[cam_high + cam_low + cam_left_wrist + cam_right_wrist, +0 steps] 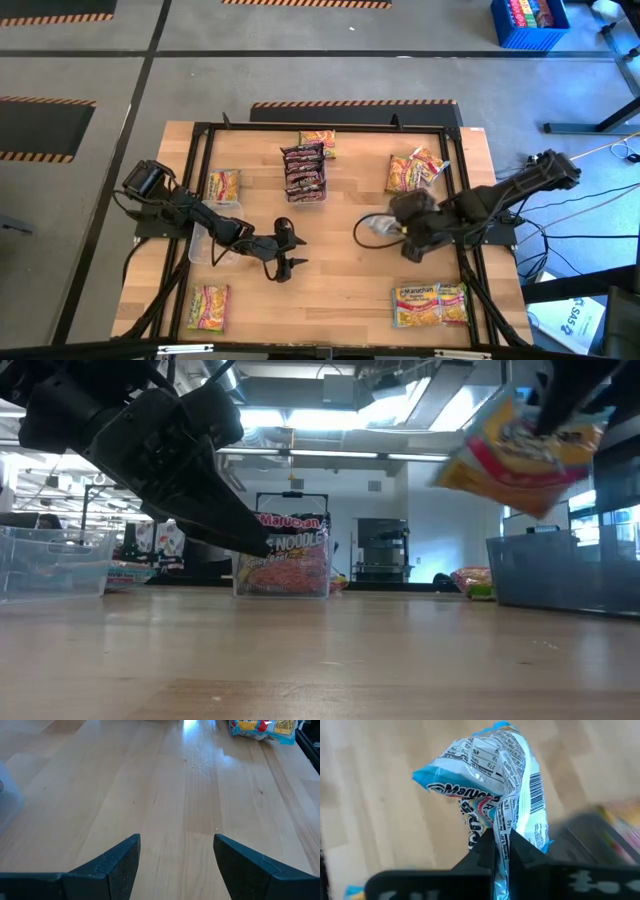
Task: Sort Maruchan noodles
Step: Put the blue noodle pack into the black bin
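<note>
Now a crinkled light-blue plastic ramen packet (492,785) hangs above the pale wooden table (330,270), pinched at its seam by the right gripper (501,851). Opposite, the left gripper (175,865) hovers low, dark wedge-shaped fingers apart and empty.

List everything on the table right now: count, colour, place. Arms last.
Maroon packets: a stack, count unclear, in the clear bin at the far centre.
Yellow-pink packet: one, just behind that bin.
Packet: one, yellow, far left.
Packet: one, yellow-green, near left corner.
Packets: a small pile, yellow-pink, far right.
Packets: about two, yellow-pink, near right corner.
Light blue packet: one, lifted off the table, centre right.
Blue crate: one, on the floor beyond the table.
Left gripper: open, empty, over bare wood, near centre.
Right gripper: shut on the light blue packet.
</note>
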### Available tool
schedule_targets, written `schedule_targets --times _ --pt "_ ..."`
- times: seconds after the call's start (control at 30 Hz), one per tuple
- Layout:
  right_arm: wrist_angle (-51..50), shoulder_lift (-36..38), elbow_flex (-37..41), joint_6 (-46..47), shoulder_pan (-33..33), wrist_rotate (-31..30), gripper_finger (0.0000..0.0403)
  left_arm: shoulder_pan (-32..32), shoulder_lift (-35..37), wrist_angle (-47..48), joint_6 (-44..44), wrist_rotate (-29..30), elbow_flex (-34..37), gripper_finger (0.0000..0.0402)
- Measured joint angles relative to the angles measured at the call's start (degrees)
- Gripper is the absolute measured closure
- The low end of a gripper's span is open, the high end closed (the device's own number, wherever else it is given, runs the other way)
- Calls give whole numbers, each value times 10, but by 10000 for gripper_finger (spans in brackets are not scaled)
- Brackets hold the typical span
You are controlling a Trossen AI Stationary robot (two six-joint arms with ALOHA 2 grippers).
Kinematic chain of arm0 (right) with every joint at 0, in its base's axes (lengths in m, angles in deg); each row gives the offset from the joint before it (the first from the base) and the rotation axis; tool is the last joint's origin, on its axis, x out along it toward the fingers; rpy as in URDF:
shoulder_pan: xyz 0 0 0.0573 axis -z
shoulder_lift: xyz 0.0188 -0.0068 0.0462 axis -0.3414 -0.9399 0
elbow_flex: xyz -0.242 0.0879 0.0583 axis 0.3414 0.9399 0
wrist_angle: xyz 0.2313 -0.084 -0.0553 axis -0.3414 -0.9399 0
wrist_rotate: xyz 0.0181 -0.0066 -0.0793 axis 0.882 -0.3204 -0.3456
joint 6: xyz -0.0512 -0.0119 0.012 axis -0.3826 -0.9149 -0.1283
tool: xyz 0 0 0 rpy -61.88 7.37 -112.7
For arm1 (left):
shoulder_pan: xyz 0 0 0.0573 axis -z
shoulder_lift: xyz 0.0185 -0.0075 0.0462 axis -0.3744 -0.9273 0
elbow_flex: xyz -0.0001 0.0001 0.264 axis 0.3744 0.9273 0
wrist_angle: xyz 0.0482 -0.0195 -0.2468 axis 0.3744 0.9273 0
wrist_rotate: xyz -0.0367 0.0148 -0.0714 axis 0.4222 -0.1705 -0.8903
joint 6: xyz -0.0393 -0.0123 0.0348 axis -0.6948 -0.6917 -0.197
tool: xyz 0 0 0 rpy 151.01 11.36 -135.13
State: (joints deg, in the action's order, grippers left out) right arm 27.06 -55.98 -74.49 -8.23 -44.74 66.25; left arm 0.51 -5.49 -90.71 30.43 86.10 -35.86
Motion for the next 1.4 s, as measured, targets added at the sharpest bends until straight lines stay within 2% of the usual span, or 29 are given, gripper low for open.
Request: schedule_targets --times 0.27,0.47,0.6,0.7,0.93,1.1,1.2,1.4 --pt "152 -84 2 -90 0 27 400 0 0 0 6 -5 0 155" --pt "218 -155 2 -126 0 64 400 1 0 -2 16 -19 0 155" --pt "260 -186 2 -144 0 65 400 12 0 -45 55 -51 0 155" --pt "289 -203 2 -153 0 65 400 28 0 -83 93 -54 0 155" --pt "344 -238 2 -166 0 95 400 66 0 -112 189 -2 -23 155" --pt "361 -257 2 -168 0 92 400 83 0 -73 247 44 -61 155" --pt "376 -263 2 -168 0 87 400 87 0 -41 253 61 -77 155" --pt "386 -262 2 -171 0 39 400 83 0 -23 242 65 -79 155"
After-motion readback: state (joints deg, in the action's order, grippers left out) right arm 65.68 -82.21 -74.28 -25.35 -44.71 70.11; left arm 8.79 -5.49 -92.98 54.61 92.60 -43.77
